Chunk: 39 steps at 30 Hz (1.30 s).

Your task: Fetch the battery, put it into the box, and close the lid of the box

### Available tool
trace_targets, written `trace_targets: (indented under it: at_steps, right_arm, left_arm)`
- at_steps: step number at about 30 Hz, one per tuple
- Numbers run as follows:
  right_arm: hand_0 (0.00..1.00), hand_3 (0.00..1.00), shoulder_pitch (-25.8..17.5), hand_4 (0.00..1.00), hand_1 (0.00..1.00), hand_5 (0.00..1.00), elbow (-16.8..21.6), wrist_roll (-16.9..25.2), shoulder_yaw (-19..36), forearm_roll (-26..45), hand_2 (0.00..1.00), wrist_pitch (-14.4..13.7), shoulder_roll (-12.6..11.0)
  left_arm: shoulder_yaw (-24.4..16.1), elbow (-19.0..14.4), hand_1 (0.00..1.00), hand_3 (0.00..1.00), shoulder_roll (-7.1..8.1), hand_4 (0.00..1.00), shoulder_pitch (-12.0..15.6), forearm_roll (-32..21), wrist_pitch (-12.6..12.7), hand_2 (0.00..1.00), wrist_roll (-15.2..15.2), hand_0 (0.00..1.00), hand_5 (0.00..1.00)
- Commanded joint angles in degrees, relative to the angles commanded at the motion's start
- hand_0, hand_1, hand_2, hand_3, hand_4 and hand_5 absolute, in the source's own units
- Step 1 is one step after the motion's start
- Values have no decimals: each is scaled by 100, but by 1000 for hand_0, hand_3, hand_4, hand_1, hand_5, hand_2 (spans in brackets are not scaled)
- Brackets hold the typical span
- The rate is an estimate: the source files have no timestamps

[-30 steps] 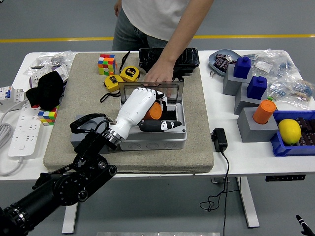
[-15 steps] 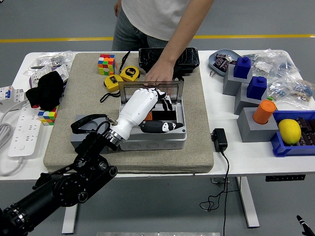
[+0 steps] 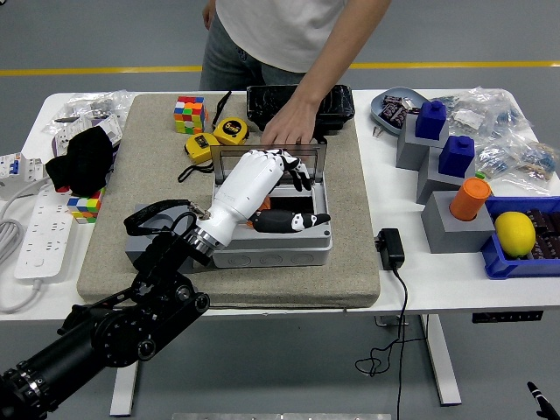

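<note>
Mostly gone from view since 1 s ago: the orange piece under the left hand [image 3: 262, 179]; fingers have lifted from inside the box [image 3: 271, 229] to just in front of its lid [image 3: 271, 157], spread and loose, gripping nothing. Thumb sticks out low across the box opening, toward the box's right wall.

Box: light grey, open, on the beige mat [image 3: 157, 175], near mat's front edge. Clear lid w/ dark frame stands upright at box's back edge. Person's hand [image 3: 284, 129] rests on the lid's top edge, fingers over it, just behind the robot fingers, so little room between them.

Battery: can't tell where it is now; box interior mostly hidden by palm and thumb, only dark bits and a bit of orange show.

Room around box: mat bare to its right as far as the mat edge; black adapter [image 3: 390, 248] on table beyond that. Behind the lid, black tray [image 3: 332, 103]; yellow tape measures [image 3: 217, 136] behind-left of box. Grey block [image 3: 144, 249] left of box, under robot wrist.

Right hand mostly out of view, only a fingertip showing at bottom right corner.
</note>
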Motion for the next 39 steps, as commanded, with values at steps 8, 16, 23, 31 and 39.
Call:
trace_targets:
  at_steps: [8, 16, 23, 31, 39]
  right_arm:
    - [877, 856, -9, 998, 858, 998, 0, 7, 6, 15, 808, -3, 14]
    - [877, 856, -9, 998, 857, 998, 0, 12, 13, 24, 808, -6, 25]
    - [877, 856, -13, 998, 857, 998, 0, 7, 29, 13, 808, -7, 20]
    - [877, 857, -26, 998, 857, 998, 0, 4, 5, 22, 808, -4, 16]
    - [876, 856, -26, 998, 857, 998, 0, 1, 11, 20, 808, -3, 17]
  left_arm:
    - [-212, -607, 573, 417, 81, 998, 132, -14, 43, 420, 2, 322, 539]
    - [-619, -864, 645, 512, 94, 998, 231, 87, -16, 538, 165, 650, 542]
    - [-947, -969, 998, 796, 92, 998, 309, 265, -256, 903, 358, 998, 732]
    - [-1242, -1016, 998, 985, 74, 998, 369, 443, -530, 998, 851, 998, 882]
    - [-1267, -928, 998, 998, 75, 998, 384, 525, -611, 998, 1039, 998, 994]
